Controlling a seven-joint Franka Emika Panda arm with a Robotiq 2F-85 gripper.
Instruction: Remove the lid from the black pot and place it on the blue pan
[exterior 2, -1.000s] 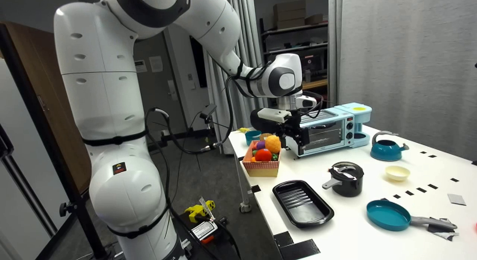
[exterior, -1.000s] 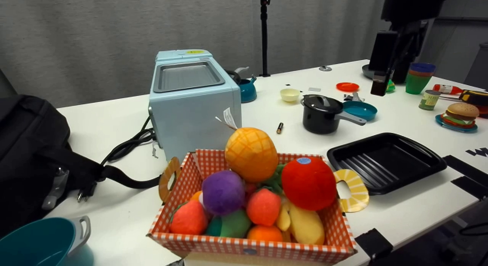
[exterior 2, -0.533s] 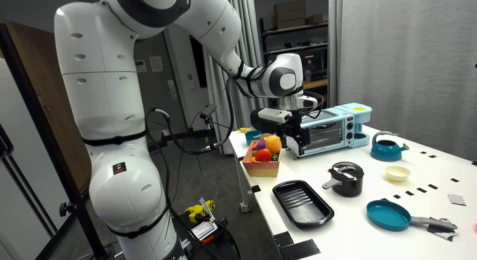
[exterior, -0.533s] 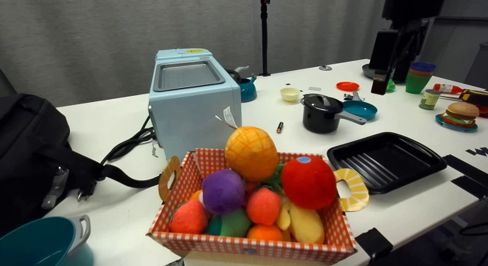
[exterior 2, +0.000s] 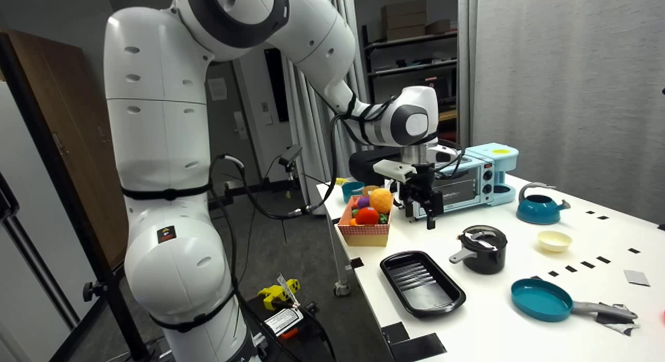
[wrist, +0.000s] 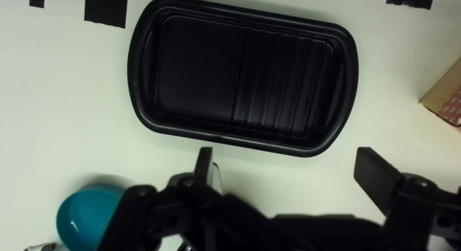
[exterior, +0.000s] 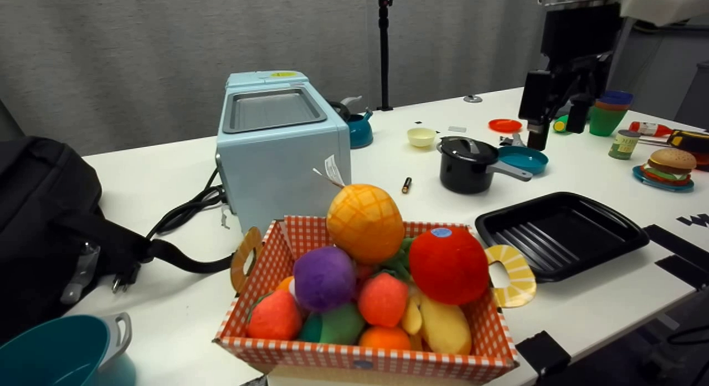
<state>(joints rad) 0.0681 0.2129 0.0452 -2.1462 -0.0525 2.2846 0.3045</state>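
The lid (exterior: 464, 149) sits on the black pot (exterior: 465, 176), and the gripper (wrist: 284, 161) hangs in the air well apart from it, pinching nothing — its two fingers (wrist: 377, 179) stand widely spread. I take the step in hand to be the approach. To do it well, I'd bring the gripper over the middle of the lid first, then straight down, one finger each side of the knob (exterior: 472, 147), and squeeze before any pull. Lift straight up until it clears the rim; a slanted tug could drag the pot along. Mind the black tray (exterior 2: 423, 286) lying near.

As for how things point: in both exterior views the pot's handle (exterior 2: 463, 255) reaches away from the yellow bowl (exterior 2: 554, 241), over toward the tray's side, so the pot's long axis runs along that handle. The lid itself is round, with no long axis I can make out; its knob looks like a narrow bar, though glare leaves me unsure of its line. The blue pan (exterior 2: 540, 299) lies near the pot, apart from it, its grey handle (exterior 2: 602, 309) turned away from the tray — room enough, I judge, to set the lid down there.
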